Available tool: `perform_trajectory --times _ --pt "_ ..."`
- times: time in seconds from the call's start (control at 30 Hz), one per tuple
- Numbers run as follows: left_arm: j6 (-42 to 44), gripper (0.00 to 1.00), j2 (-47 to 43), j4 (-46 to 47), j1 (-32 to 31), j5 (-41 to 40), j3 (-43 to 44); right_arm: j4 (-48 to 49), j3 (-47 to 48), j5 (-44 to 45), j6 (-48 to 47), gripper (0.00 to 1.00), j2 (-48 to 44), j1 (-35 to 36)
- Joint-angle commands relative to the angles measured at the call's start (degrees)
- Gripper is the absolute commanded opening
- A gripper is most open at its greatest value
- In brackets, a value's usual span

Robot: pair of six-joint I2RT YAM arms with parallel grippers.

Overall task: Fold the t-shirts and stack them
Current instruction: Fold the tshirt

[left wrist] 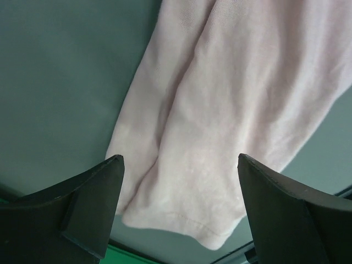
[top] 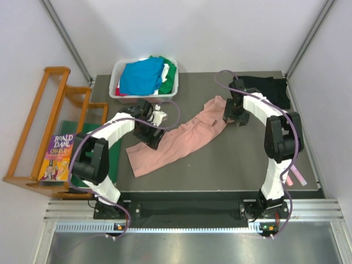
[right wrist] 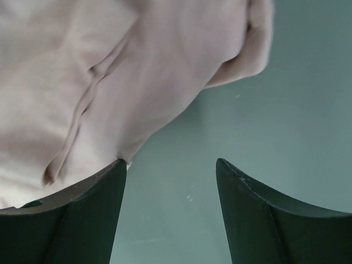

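A dusty-pink t-shirt (top: 181, 137) lies crumpled in a diagonal band across the grey table mat, from front left to back right. My left gripper (top: 152, 138) is open just above its left part; the left wrist view shows a hemmed pink edge (left wrist: 220, 126) between the spread fingers. My right gripper (top: 230, 117) is open at the shirt's back right end; the pink cloth (right wrist: 110, 71) lies beside its left finger, bare mat between the fingers. A black t-shirt (top: 269, 91) lies at the back right corner. Blue, green, white and red shirts (top: 144, 76) fill a basket.
The white basket (top: 115, 88) stands at the back left of the mat. A wooden rack (top: 44, 126) with a Roald Dahl book (top: 56, 157) stands left of the table, by a green board (top: 114, 159). A pink object (top: 300, 176) lies at the right edge.
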Motion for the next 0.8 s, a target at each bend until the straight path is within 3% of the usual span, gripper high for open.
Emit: perform_trajectory --times 0.0,0.3,0.47,0.63,0.77 --pt "2.35 0.88 3.69 2.04 -1.36 -1.72 2.23 2.04 4.13 -2.09 0.47 0.66 2.94 -2.63" --pt "2.87 0.88 4.84 2.04 -4.26 -5.94 -2.69 -0.25 15.46 -6.82 1.69 0.65 12.43 -2.90" --pt "2.88 0.87 5.89 3.80 -4.35 -10.59 -6.82 -1.30 14.86 -7.89 1.26 0.64 13.67 -2.72" --pt "3.05 0.86 6.25 3.89 -4.35 -10.95 -8.32 -1.31 4.50 -8.51 0.02 0.63 1.94 -2.63" --pt "2.70 0.86 5.54 3.72 -4.35 -10.86 -7.62 -2.27 4.13 -9.03 0.55 0.64 -6.10 -2.63"
